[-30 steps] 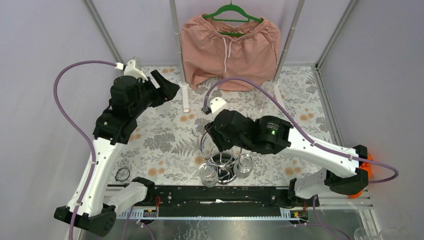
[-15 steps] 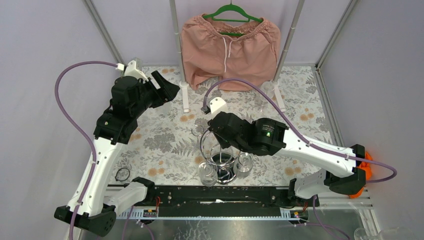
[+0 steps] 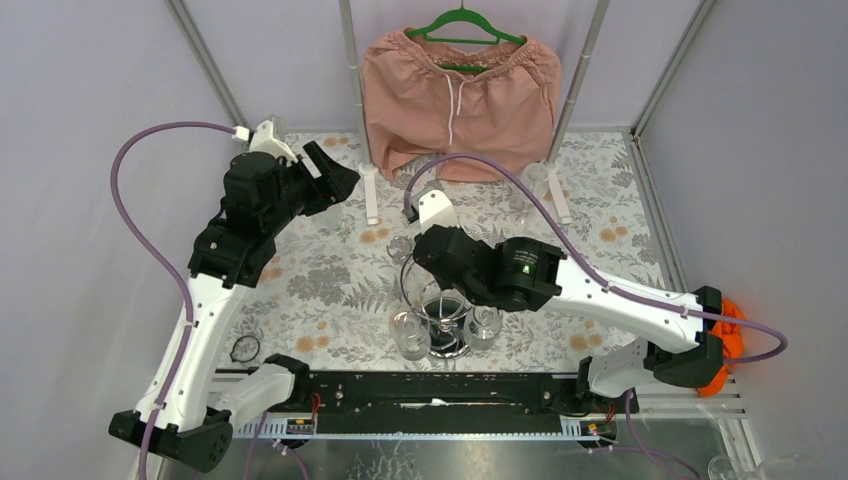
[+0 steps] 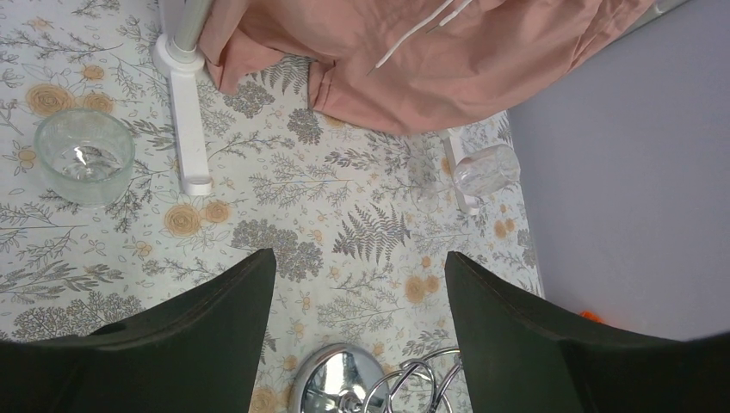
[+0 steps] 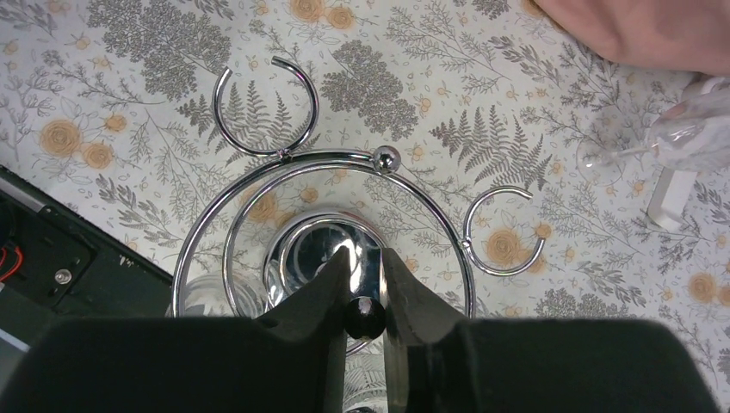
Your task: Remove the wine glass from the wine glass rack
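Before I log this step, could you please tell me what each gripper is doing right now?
Left gripper: open, holding nothing.
Right gripper: closed on the dark knob of the wine glass rack.

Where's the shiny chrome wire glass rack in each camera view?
Top external: shiny chrome wire rack at lower centre.
Left wrist: rack at the bottom edge, centre.
Right wrist: rack fills the centre.
Shared landmark: pink fabric shorts.

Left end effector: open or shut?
Open. On the left end effector, the fingers stand wide apart, nothing gripped, table showing through the gap.
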